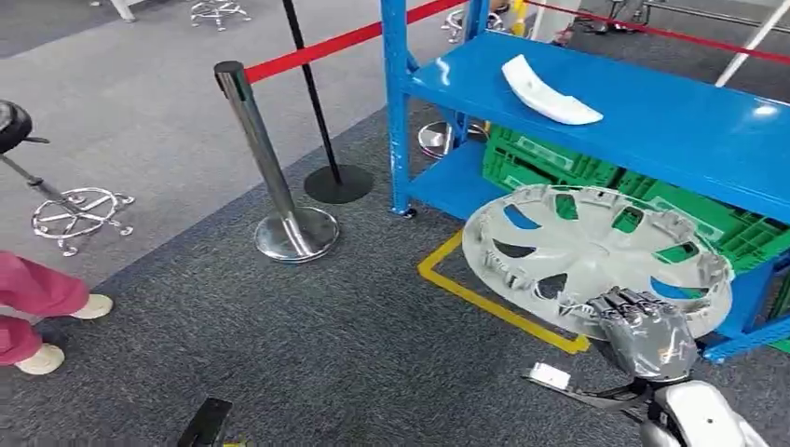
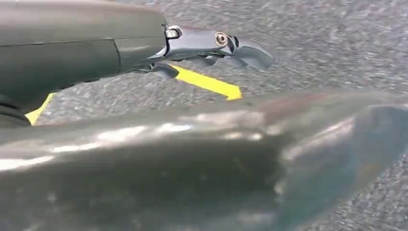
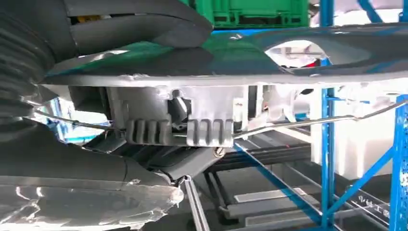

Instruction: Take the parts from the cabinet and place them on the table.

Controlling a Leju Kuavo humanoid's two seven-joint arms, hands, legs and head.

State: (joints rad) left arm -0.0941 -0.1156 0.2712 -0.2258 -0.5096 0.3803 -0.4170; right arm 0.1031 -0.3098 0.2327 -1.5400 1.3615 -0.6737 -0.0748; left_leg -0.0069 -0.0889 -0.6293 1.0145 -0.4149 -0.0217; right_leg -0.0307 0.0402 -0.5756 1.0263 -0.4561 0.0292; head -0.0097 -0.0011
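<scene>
The blue rack (image 1: 652, 121) fills the head view from 12 to 3 o'clock, with green crates (image 1: 559, 168) stored on its lower shelf and a white part (image 1: 550, 91) left lying on its top shelf at about 1 o'clock. The silver hubcap (image 1: 596, 256), the largest part in play, is seen at 4 o'clock, clear of the rack and held over the carpet and the yellow floor tape (image 1: 484, 298). It is gripped at its near rim by the right hand (image 1: 647, 331), thumb over one face and fingers under the other, as seen in the right wrist view, where the rim clips (image 3: 178, 130) and wire ring (image 3: 308, 122) are close to the lens. The left hand (image 2: 216, 48) is seen over carpet with nothing in it; its fingers appear slightly curled, but how far apart they are cannot be told.

No desk is seen, so a turn or walk is judged to be needed. The hubcap is held by one edge only, so it could tilt or slip out during that move. Its far edge could be caught on the rack post (image 1: 396, 102) or the stanchion (image 1: 265, 158) at 10 o'clock.

No brand is legible; small writing on a low rack beam (image 3: 373, 209) is too small to be read.
</scene>
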